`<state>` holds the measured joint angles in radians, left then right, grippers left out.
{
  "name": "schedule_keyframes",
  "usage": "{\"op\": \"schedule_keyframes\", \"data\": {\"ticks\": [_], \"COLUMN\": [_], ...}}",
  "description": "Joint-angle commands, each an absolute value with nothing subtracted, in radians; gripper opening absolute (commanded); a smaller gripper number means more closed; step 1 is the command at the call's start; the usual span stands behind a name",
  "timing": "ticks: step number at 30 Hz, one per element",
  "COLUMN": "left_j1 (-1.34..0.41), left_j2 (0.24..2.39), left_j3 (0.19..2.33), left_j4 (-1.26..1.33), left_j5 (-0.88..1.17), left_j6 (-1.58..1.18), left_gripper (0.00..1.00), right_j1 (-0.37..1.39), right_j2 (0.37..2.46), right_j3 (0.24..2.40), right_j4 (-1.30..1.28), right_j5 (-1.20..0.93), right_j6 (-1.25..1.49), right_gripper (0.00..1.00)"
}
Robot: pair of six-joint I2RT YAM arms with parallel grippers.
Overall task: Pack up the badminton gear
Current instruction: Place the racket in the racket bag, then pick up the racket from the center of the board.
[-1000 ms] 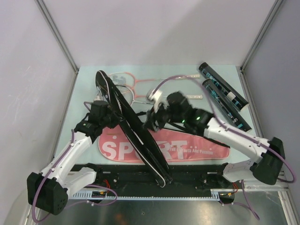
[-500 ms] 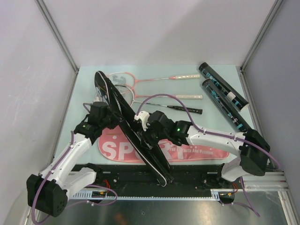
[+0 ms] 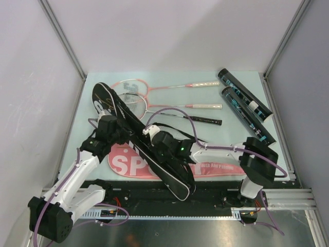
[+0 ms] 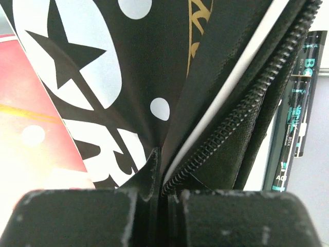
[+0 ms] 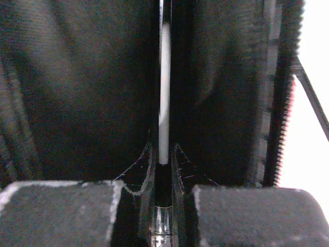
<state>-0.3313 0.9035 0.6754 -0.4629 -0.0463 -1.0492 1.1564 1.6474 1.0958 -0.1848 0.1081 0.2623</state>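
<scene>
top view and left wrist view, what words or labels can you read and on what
"SP": big white letters on the pink racket cover; the rest is hidden behind the black racket cover.
Small white line further along the pink racket cover: too small to read.
"BO": teal print on the dark tube, left wrist view; the smaller print below it is blurred.
Black racket cover, left wrist view: white letter fragments and a star, no whole word.
</scene>
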Motion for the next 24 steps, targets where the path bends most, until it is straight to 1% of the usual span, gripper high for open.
{"op": "schedule_keyframes", "data": {"ticks": [1,4,5,7,8,9,10,11,12,13,14,15,16,17,18,19,20,22,23,24], "left_j1": [-0.351,-0.351,-0.353,-0.351,-0.347,-0.345,-0.345,-0.345,-0.345,-0.345,-0.344,-0.342,-0.342,-0.342,-0.342,-0.342,-0.342,-0.342,-0.342,-0.344], "left_j2": [0.868,0.835,0.824,0.812,0.805,0.799,0.781,0.775,0.767,0.767,0.778,0.788,0.801,0.837,0.853,0.870,0.882,0.900,0.899,0.884], "left_j3": [0.675,0.670,0.657,0.657,0.669,0.673,0.676,0.676,0.675,0.672,0.667,0.666,0.669,0.681,0.687,0.693,0.704,0.712,0.713,0.710], "left_j4": [-0.440,-0.442,-0.440,-0.440,-0.440,-0.445,-0.451,-0.459,-0.469,-0.477,-0.488,-0.494,-0.495,-0.497,-0.503,-0.506,-0.506,-0.509,-0.512,-0.515], "left_j5": [0.032,0.057,0.058,0.029,0.015,0.002,-0.055,-0.081,-0.106,-0.129,-0.174,-0.187,-0.199,-0.216,-0.221,-0.224,-0.222,-0.218,-0.215,-0.212], "left_j6": [-1.108,-1.104,-1.117,-1.109,-1.091,-1.075,-1.057,-1.057,-1.061,-1.081,-1.094,-1.100,-1.097,-1.092,-1.089,-1.089,-1.085,-1.069,-1.063,-1.060], "left_gripper": [0.00,0.00,0.00,0.00,0.00,0.00,0.00,0.00,0.00,0.00,0.00,0.00,0.00,0.00,0.00,0.00,0.00,0.00,0.00,0.00], "right_j1": [1.209,1.206,1.177,1.177,1.172,1.167,1.167,1.166,1.129,1.094,1.044,0.964,0.928,0.895,0.856,0.771,0.743,0.697,0.687,0.681], "right_j2": [1.704,1.683,1.698,1.758,1.759,1.735,1.650,1.581,1.515,1.458,1.357,1.321,1.283,1.237,1.220,1.210,1.203,1.218,1.239,1.290], "right_j3": [1.076,1.072,1.071,1.080,1.080,1.078,1.077,1.077,1.081,1.098,1.103,1.103,1.103,1.104,1.104,1.106,1.106,1.106,1.106,1.108], "right_j4": [0.042,0.103,0.119,0.130,0.111,0.056,0.032,0.014,-0.026,-0.040,-0.040,-0.029,-0.031,-0.028,-0.008,0.029,0.055,0.040,0.043,0.051], "right_j5": [0.322,0.318,0.254,0.218,0.159,0.146,0.132,0.056,-0.019,-0.117,-0.311,-0.381,-0.432,-0.533,-0.587,-0.635,-0.665,-0.556,-0.431,-0.355], "right_j6": [0.335,0.334,0.347,0.335,0.321,0.308,0.278,0.214,0.201,0.207,0.250,0.258,0.255,0.256,0.299,0.326,0.327,0.215,0.163,0.094], "right_gripper": [0.00,0.00,0.00,0.00,0.15,0.46,0.55,0.66,0.70,0.72,0.74,0.74,0.74,0.78,0.79,0.79,0.79,0.81,0.81,0.81]}}
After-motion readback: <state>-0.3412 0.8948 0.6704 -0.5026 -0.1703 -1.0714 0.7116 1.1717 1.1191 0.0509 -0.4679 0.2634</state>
